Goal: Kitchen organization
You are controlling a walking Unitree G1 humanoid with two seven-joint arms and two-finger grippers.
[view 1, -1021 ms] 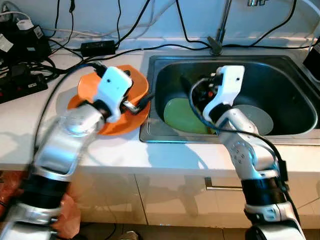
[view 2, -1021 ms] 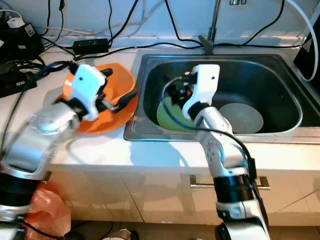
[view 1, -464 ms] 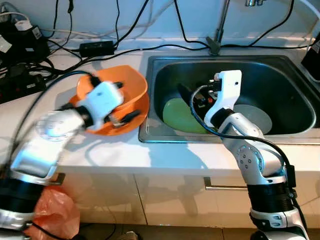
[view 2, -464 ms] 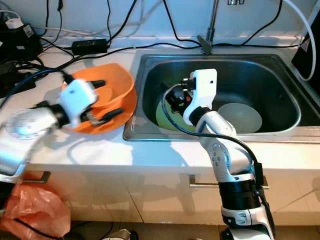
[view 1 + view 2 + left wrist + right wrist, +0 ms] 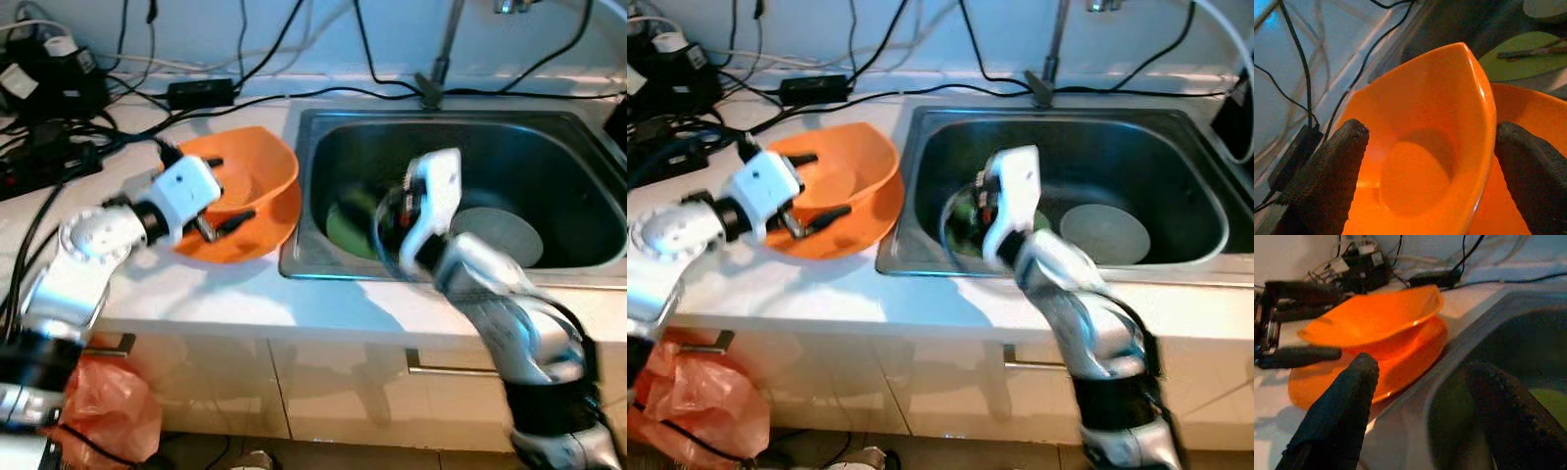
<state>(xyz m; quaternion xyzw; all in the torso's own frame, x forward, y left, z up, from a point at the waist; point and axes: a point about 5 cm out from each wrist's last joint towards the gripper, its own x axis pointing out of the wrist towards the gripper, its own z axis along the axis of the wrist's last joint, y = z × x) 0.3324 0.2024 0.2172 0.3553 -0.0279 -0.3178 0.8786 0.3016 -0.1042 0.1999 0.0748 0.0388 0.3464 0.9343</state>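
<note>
Both arms up at the counter; left gripper (image 5: 808,188) straddles the bowl (image 5: 852,181).
Your right arm bends over the sink (image 5: 578,147) front edge, its gripper (image 5: 1425,396) spread open, holding nothing, above the green plate (image 5: 343,223). Your left arm reaches across the counter (image 5: 216,294), fingers (image 5: 1327,171) parted, one inside and one outside the tilted bowl, which rests on an orange plate (image 5: 1400,362). Cables (image 5: 59,108) lie behind.

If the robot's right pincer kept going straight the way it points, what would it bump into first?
Probably the steel sink's left wall, then the tilted orange plastic bowl beyond it. The right pincer points that way, though depth is unclear.
</note>
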